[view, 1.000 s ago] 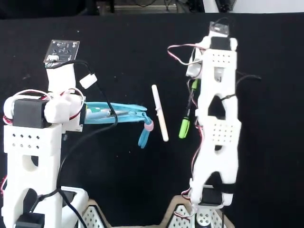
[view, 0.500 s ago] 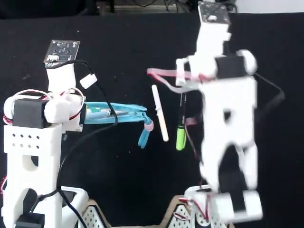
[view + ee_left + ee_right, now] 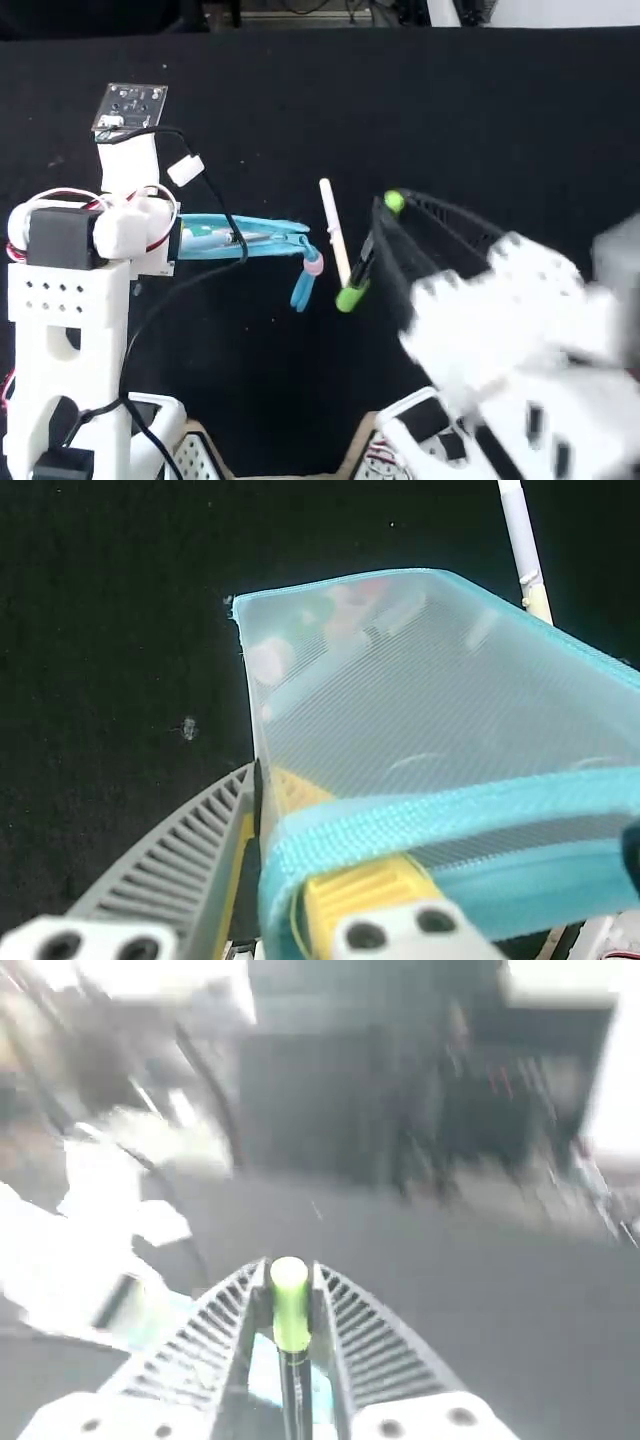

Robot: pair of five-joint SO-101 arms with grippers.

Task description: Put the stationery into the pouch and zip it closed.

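Observation:
My left gripper point(image 3: 225, 241) is shut on one end of a teal mesh pouch point(image 3: 262, 241) and holds it out sideways above the black table. In the left wrist view the pouch point(image 3: 430, 710) lies across my left gripper point(image 3: 262, 815). A white pen point(image 3: 336, 235) lies on the table just beyond the pouch's free end, also seen as a white pen point(image 3: 521, 540) past the pouch. My right gripper point(image 3: 388, 212) is shut on a green highlighter point(image 3: 350, 297), which hangs tilted beside the white pen. The highlighter's green end point(image 3: 289, 1300) sticks up between my right gripper's point(image 3: 289, 1282) fingertips.
A pink zip pull point(image 3: 313, 265) and a teal strap point(image 3: 300, 290) dangle from the pouch's free end. The right arm's white body point(image 3: 510, 330) leans over the table's right half. Black cloth covers the table point(image 3: 250, 100).
The right arm has swung up and tipped over with the highlighter in its grip, and the highlighter's lower end has shifted left toward the white pen. The left arm and pouch have stayed still.

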